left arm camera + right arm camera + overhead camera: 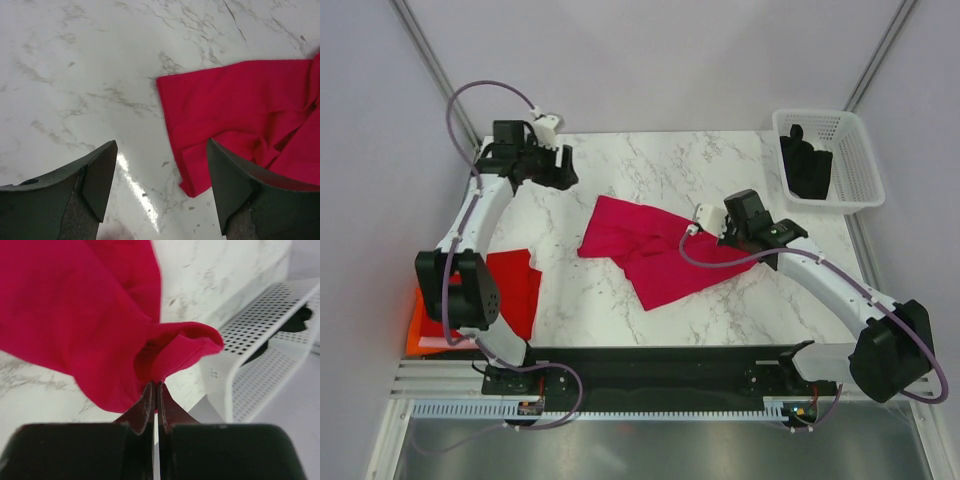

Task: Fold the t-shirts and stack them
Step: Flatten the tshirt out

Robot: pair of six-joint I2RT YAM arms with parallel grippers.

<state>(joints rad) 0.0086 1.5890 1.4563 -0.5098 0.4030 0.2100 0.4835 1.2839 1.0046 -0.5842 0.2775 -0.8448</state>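
Observation:
A raspberry-crimson t-shirt (pixel 645 245) lies crumpled in the middle of the marble table (pixel 650 165). My right gripper (pixel 725 232) is shut on its right edge and lifts a fold of the cloth (pixel 100 315). My left gripper (pixel 563 168) is open and empty at the far left of the table, apart from the shirt; in the left wrist view the shirt's corner (pixel 235 110) lies ahead of my gripper (pixel 161 170). A brighter red shirt (pixel 515 285) lies on an orange one (pixel 420 330) at the table's left front edge.
A white lattice basket (pixel 830 160) holding dark cloth (pixel 807 165) stands at the back right corner; it also shows in the right wrist view (pixel 265 345). The left arm's body stands over the stacked shirts.

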